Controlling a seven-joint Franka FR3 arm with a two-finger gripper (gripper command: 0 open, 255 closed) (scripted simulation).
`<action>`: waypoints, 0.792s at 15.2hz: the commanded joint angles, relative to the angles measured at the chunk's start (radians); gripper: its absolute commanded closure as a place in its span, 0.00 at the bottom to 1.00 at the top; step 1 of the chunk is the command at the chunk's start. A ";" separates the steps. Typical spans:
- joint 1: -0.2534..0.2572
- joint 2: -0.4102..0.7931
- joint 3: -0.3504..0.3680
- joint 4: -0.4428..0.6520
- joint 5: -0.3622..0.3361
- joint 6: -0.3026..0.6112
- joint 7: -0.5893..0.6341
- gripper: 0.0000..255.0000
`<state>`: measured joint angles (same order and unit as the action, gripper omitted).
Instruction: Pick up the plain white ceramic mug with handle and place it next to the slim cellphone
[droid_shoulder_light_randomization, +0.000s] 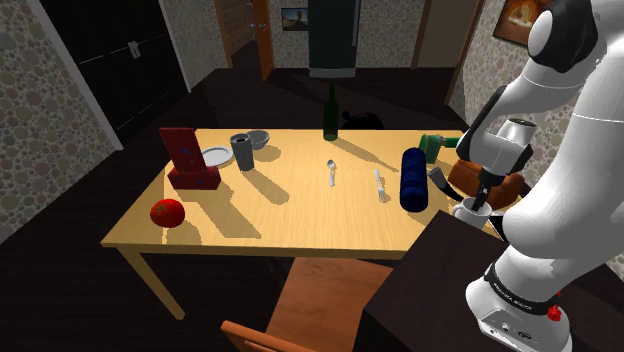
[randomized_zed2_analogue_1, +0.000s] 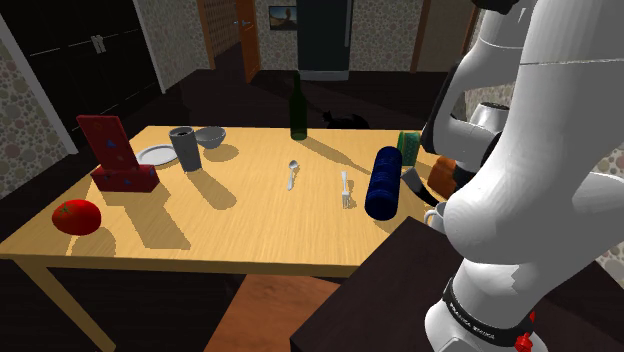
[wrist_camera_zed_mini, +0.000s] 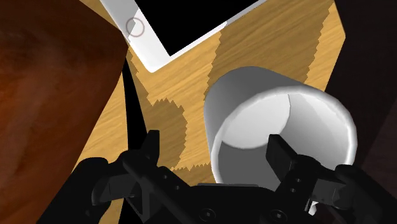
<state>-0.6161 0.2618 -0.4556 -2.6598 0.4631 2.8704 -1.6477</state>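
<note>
A plain white mug (wrist_camera_zed_mini: 280, 121) stands upright on the wooden table (wrist_camera_zed_mini: 184, 76), close to a slim cellphone (wrist_camera_zed_mini: 191, 25) with a white frame and black screen. My gripper (wrist_camera_zed_mini: 216, 153) hangs just above the mug, open. One finger (wrist_camera_zed_mini: 149, 149) is outside the mug's wall and the other is over its opening, neither touching it. In the shoulder view the mug (droid_shoulder_light_randomization: 472, 211) sits at the table's right end under the gripper (droid_shoulder_light_randomization: 484, 196), with the cellphone (droid_shoulder_light_randomization: 437, 179) to its right, hidden behind the arm. The mug's handle shows on its left side in the second exterior view.
A brown rounded vessel (droid_shoulder_light_randomization: 468, 177) stands right beside the mug and phone. A dark blue cylinder (droid_shoulder_light_randomization: 414, 178) lies left of the phone, with a fork (droid_shoulder_light_randomization: 380, 185), spoon (droid_shoulder_light_randomization: 331, 174) and bottle (droid_shoulder_light_randomization: 331, 113) further along. The dark stand (droid_shoulder_light_randomization: 440, 280) is close below.
</note>
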 joint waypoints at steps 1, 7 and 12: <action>0.000 0.000 0.000 0.000 0.000 0.000 0.000 0.00; 0.141 -0.187 -0.211 -0.037 -0.324 -0.116 0.237 0.00; 0.140 -0.187 -0.211 -0.037 -0.324 -0.116 0.237 0.00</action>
<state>-0.4761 0.0753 -0.6661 -2.6970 0.1395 2.7542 -1.4114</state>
